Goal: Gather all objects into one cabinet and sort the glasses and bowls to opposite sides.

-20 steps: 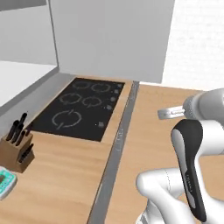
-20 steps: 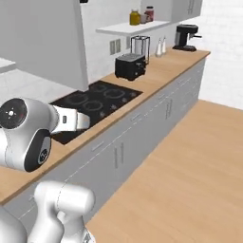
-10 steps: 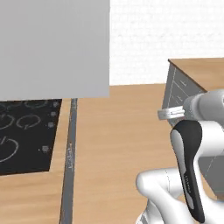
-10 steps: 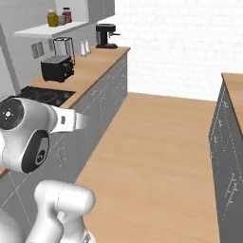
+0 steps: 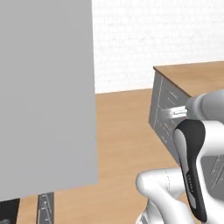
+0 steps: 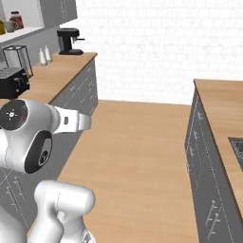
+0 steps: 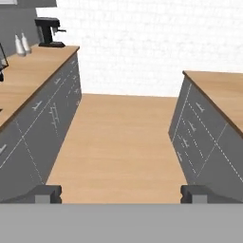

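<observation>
- In the hand view, the gripper [image 7: 121,193] is seen with its two dark fingertips [image 7: 47,193] spread to the far left and right of the bottom edge, the jaws standing fully wide.
- Nothing is held between the jaws and nothing is touched by them; bare wooden floor [image 7: 121,142] is seen through the gap.
- The gripper is pointed down an aisle between two runs of grey cabinets: a counter [image 7: 33,76] with a wooden top on the left and an island counter [image 7: 218,90] with a wooden top on the right.
- At the far end of the left counter a black coffee machine [image 7: 47,31] is placed, with two small pale bottles [image 7: 21,45] just beside it, nearer the camera.
- A white brick wall [image 7: 137,42] closes the far end of the aisle.
- In the right base view the white arm [image 6: 33,137] is seen at the lower left, its wrist section reaching right over the floor.
- On the left counter in that view a black toaster [image 6: 13,80] and a clear blender jug [image 6: 16,57] are set near each other, and jars are seen on a white shelf [image 6: 19,33] above them.
- In the left base view a large grey cabinet panel [image 5: 46,96] is seen close on the left, with the arm at the lower right.
- Where the bowls, the tumbler and the mug are cannot be told from these views.
</observation>
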